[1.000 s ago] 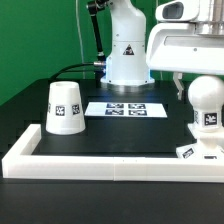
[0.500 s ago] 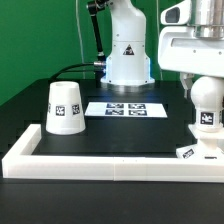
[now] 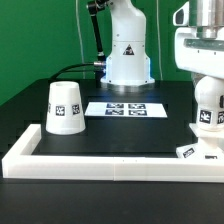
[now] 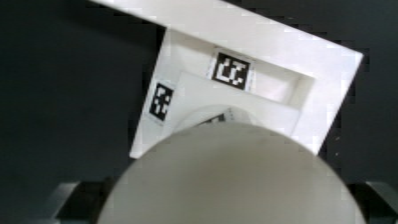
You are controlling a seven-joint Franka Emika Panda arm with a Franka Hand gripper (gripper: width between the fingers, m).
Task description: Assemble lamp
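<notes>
My gripper (image 3: pixel 208 84) is at the exterior view's right, shut on the round white bulb (image 3: pixel 209 106), which it holds upright just over the flat angular base (image 3: pixel 192 151). I cannot tell whether bulb and base touch. In the wrist view the bulb (image 4: pixel 228 170) fills the space between the dark fingers (image 4: pixel 71 200) of the gripper (image 4: pixel 222 205), with the tagged base (image 4: pixel 249 85) beyond it. The tapered shade (image 3: pixel 64 107) stands mouth down at the exterior view's left, far from the gripper.
The marker board (image 3: pixel 125 108) lies flat at the middle back, in front of the robot's white pedestal (image 3: pixel 127 50). A raised white rail (image 3: pixel 100 160) borders the black mat along the front and the left side.
The gripper and the bulb have shifted towards the exterior view's right, over the base. The shade and the base have not moved.
</notes>
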